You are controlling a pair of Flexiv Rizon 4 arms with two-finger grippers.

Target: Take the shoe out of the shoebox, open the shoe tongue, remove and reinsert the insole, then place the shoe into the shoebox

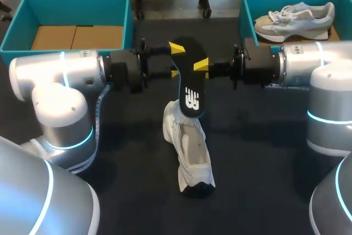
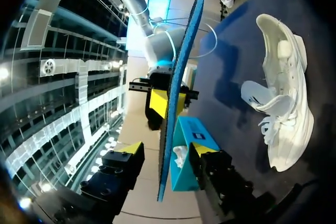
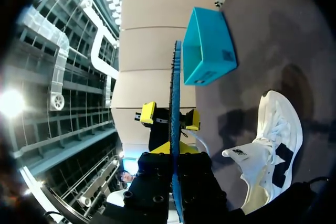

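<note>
Right end effector (image 1: 202, 65) was clamped on the insole (image 1: 190, 83), holding it roughly flat in the air. The left end effector (image 1: 176, 59) faced it, fingers spread either side of the insole, apparently not gripping. Below both, the shoe (image 1: 190, 147) lay on the table (image 1: 264, 136), outside the shoebox (image 1: 22, 26) behind the left end effector. Removal looked done; reinserting the insole and boxing the shoe were left.
</note>
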